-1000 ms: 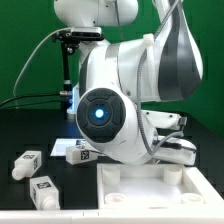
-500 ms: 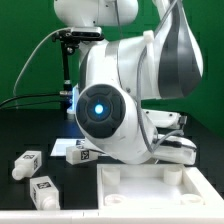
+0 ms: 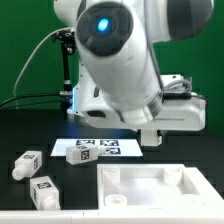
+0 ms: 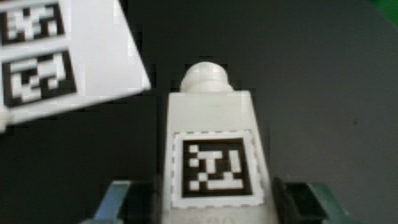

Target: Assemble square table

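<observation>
We saw the gripper (image 4: 208,208) closed narrowly on a small white plastic block-like leg (image 4: 210,120) with a rounded tip and a black-and-white square tag on its face. The grey-blue fingers (image 4: 121,202) pressed its two flat sides near the tagged end.

We judged the leg light, stiff and smooth, so apt to slip or twist if taken off-centre. Those flat sides looked the best hold, since they left the rounded tip free.

The white plastic square tabletop (image 3: 150,190), ribbed underside up, lay on the black table (image 3: 30,130) at the exterior view's lower right. It seemed rigid, and too broad for the claw except at a rim. Three spare legs lay apart from it, toward the exterior view's left.

Only the wrist view showed the held tag, with the marker board (image 4: 63,50) lying beyond. Only the exterior view showed the tabletop and the spare legs. There the arm's bulk kept us from making out all of the jaws.
</observation>
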Controlling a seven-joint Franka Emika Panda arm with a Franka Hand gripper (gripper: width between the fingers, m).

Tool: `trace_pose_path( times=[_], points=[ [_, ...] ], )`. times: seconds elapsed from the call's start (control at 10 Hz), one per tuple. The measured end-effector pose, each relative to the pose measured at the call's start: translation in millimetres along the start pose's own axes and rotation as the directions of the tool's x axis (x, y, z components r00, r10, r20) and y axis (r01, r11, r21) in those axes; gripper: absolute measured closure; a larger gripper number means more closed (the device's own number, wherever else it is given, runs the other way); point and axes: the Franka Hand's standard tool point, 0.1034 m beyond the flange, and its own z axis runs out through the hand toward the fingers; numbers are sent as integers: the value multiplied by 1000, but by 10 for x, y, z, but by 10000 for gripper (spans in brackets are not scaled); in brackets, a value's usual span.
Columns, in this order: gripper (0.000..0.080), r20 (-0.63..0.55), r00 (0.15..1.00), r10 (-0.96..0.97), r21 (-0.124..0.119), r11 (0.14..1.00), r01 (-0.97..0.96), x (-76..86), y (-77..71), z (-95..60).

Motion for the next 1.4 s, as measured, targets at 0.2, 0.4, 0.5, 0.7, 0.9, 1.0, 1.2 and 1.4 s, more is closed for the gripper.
trace_pose_path(
  times=[0.2, 0.4, 0.5, 0.7, 0.9, 1.0, 1.2, 1.4],
  points=[
    [515, -148, 989, -6, 14, 1000, 8, 56, -41, -49],
    [515, -271, 955, -124, -49, 992, 114, 47, -128, -467],
    [515, -333, 918, -217, -89, 976, 199, 95, -242, -817],
    [515, -496, 857, -142, -53, 990, 134, 74, -413, -791],
    [515, -588, 794, -153, -53, 987, 152, 128, -405, -827],
    [515, -650, 737, -184, -83, 982, 172, 175, -464, -867],
    [515, -748, 576, -329, -224, 943, 248, 301, -692, -1035],
    [515, -810, 465, -358, -252, 928, 275, 350, -754, -1060]
  ],
)
